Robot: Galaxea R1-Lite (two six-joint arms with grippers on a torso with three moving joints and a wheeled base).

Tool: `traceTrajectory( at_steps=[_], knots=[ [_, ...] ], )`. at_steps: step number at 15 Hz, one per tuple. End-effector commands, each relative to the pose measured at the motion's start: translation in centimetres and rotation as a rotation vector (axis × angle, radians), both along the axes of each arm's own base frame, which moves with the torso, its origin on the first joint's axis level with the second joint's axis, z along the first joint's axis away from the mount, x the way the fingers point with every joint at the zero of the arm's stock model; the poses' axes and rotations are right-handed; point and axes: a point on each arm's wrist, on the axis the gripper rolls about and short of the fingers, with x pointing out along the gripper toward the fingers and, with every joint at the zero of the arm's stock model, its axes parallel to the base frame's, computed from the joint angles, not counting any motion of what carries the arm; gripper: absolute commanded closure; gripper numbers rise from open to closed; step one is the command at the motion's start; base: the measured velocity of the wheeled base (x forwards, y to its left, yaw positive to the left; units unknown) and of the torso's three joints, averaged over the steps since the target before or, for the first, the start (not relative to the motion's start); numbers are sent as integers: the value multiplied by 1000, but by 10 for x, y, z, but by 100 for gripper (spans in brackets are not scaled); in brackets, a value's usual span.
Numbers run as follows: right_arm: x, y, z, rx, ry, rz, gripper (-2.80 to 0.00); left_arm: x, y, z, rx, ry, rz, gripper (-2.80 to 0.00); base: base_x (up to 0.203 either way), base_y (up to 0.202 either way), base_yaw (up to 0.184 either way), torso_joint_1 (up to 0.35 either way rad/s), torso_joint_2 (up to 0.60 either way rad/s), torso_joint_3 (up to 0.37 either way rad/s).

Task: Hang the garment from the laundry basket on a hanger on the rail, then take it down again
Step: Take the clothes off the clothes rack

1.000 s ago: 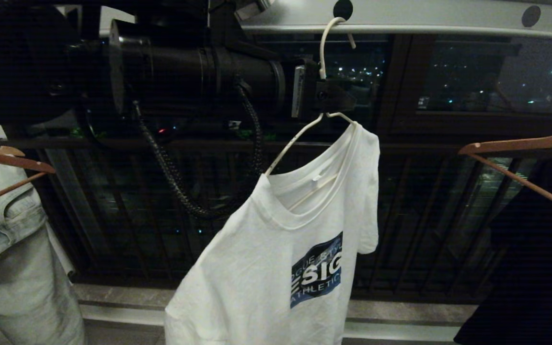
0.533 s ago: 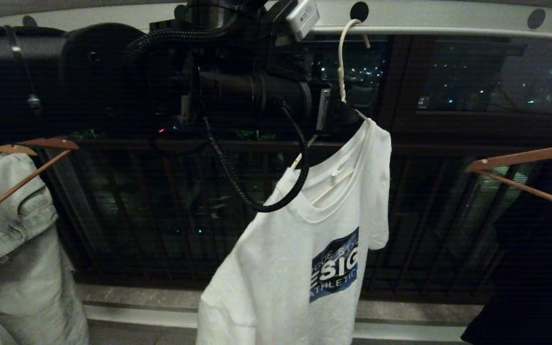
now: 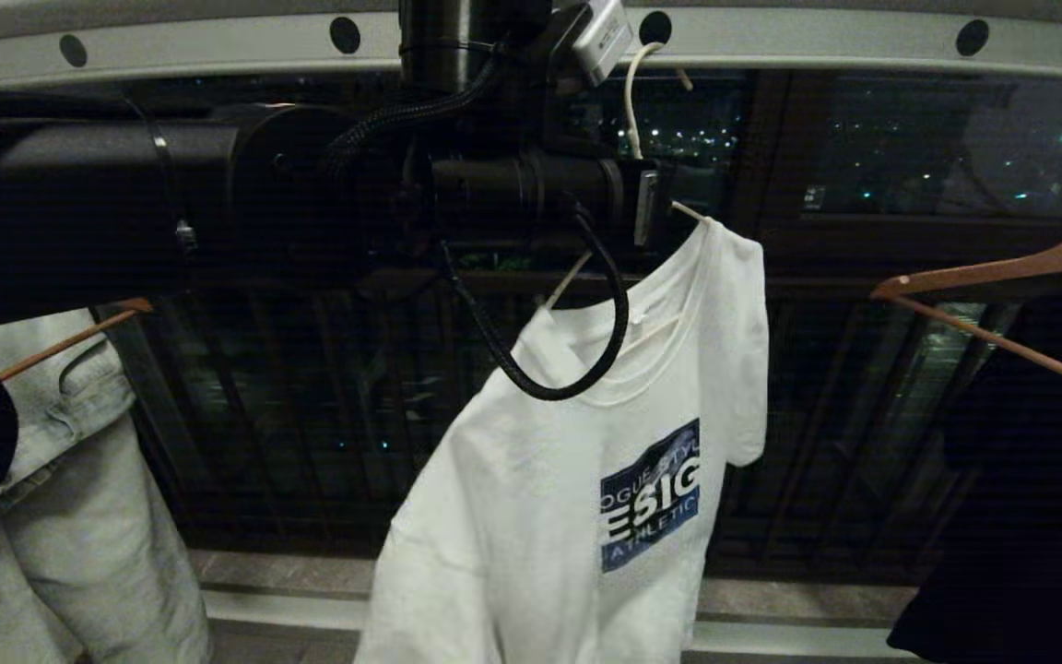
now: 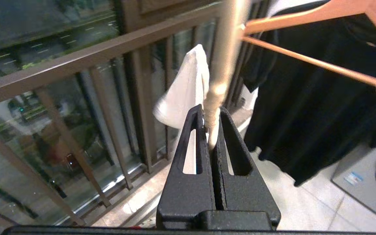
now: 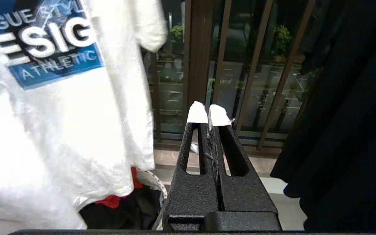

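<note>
Under the rail (image 3: 817, 41), left gripper (image 4: 211, 112) has its fingers pinched on hanger (image 3: 631, 101) neck; neck runs vertical, hook straight above, garment (image 3: 577, 480) hanging below. Right gripper (image 5: 210, 114) fingers closed, empty, low & nearer.

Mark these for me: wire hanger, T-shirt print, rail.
wire hanger (image 3: 630, 97), head view, on the neck below the hook.
T-shirt print (image 3: 651, 495), head view, middle of the blue rectangle.
rail (image 3: 817, 41), head view, bare bar between holes.
</note>
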Motion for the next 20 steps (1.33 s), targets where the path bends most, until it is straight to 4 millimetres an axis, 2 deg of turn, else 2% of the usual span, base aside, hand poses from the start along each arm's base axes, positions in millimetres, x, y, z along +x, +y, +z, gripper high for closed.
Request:
traceTrajectory(
  at_steps=[1,14,20],
  knots=[
    [0,0,0,0,2,0,0,-1,0,-1,2,5,-2,0,0,0,0,0,0,0],
    [0,0,0,0,2,0,0,-13,14,14,-18,-23,10,0,0,0,0,0,0,0],
    [0,0,0,0,2,0,0,-18,18,7,-17,-31,9,0,0,0,0,0,0,0]
  ],
)
